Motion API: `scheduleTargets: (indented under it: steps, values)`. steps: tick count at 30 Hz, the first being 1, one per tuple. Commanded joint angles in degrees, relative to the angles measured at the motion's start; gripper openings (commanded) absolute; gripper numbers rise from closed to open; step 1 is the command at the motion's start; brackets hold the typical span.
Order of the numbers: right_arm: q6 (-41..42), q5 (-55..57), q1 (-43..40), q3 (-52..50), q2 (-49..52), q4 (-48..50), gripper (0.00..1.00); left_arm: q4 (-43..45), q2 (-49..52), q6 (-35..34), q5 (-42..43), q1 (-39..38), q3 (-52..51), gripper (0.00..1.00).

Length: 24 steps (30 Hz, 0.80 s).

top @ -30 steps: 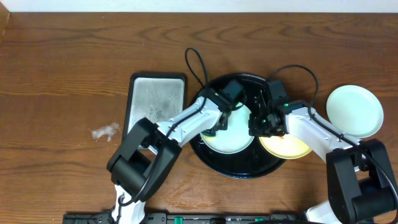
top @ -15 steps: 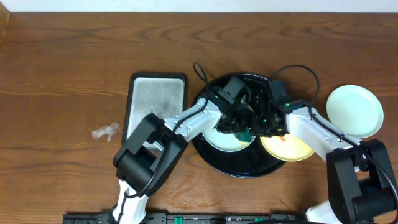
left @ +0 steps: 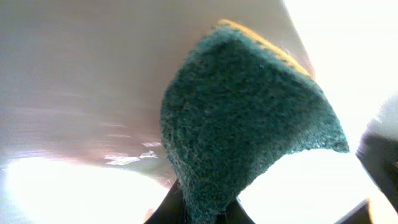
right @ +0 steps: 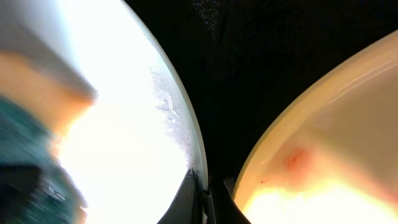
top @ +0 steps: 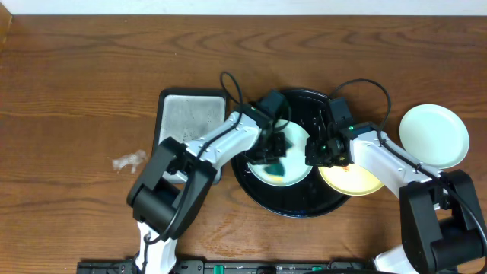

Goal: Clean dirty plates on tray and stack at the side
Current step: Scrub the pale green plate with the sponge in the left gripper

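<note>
A mint-blue plate [top: 293, 164] lies in the black tray [top: 297, 204]. My left gripper [top: 272, 152] is shut on a teal sponge [top: 275, 169] and presses it on that plate; the sponge fills the left wrist view [left: 242, 118]. My right gripper [top: 316, 152] is shut on the plate's right rim [right: 194, 149]. A yellow plate [top: 354, 180] with a red mark [right: 297, 157] rests partly on the tray's right side. A second mint-blue plate [top: 434, 135] lies on the table at the right.
A rectangular silvery metal tray [top: 186, 118] stands left of the black tray. A small crumpled white scrap [top: 128, 160] lies on the table at the left. Cables loop above both arms.
My left gripper has moved right, then partly back left and down across the plate with the sponge. The right gripper has stayed on the plate's rim.
</note>
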Motion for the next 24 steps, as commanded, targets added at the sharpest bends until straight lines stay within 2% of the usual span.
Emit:
scheduleTargets:
  steps: [1, 7, 13, 15, 18, 22, 24]
  values:
    - [-0.74, 2.21, -0.04, -0.55, 1.95, -0.66, 0.01, -2.19, 1.38, 3.39, -26.12, 3.02, -0.92, 0.07]
    - [-0.74, 2.23, -0.04, -0.55, 1.95, -0.70, 0.01, -5.11, 0.63, 4.33, -35.28, 2.36, 0.70, 0.07]
    - [-0.76, 2.23, -0.04, -0.55, 1.95, -0.90, 0.01, -1.66, 0.66, 4.26, -35.19, 1.68, 0.68, 0.07]
    - [-0.76, 2.23, -0.04, -0.55, 1.95, -0.92, 0.01, 0.96, 0.68, 4.24, -28.94, 1.70, 0.68, 0.07]
    - [-0.76, 2.25, -0.02, -0.55, 1.95, -1.03, 0.01, 5.92, 0.72, 3.32, -14.03, 1.81, 0.68, 0.07]
    - [-0.76, 2.25, -0.04, -0.55, 1.95, -1.09, 0.01, 13.51, 0.79, -3.08, 3.08, 0.48, 0.68, 0.07]
    - [-0.76, 2.25, -0.02, -0.55, 1.95, -1.09, 0.01, 14.84, 0.79, -4.00, 4.96, -0.85, 0.68, 0.07]
